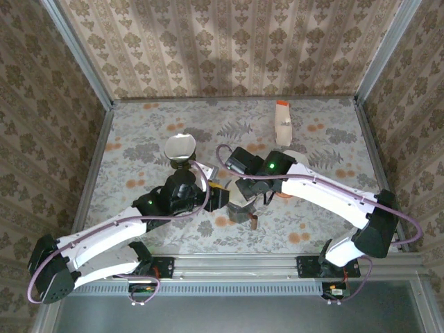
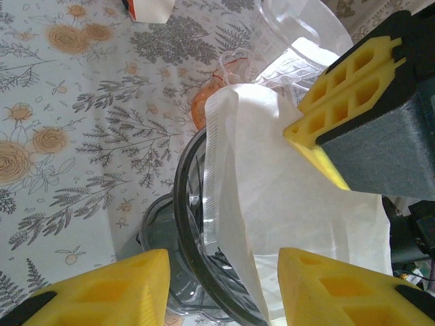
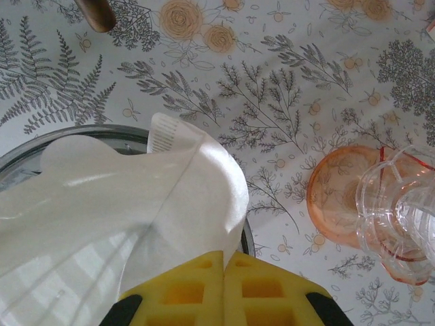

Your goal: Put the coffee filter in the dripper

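Saucer (image 3: 336, 197), glassware (image 3: 401, 204) sit beside dripper (image 2: 178, 204); right claw (image 3: 224, 261) pinches filter (image 3: 136, 197).

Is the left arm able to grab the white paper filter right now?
Probably yes. The left gripper is open, and the filter hangs just ahead of it, over the dripper. The right gripper pinches the filter's edge, so it might get crowded there.
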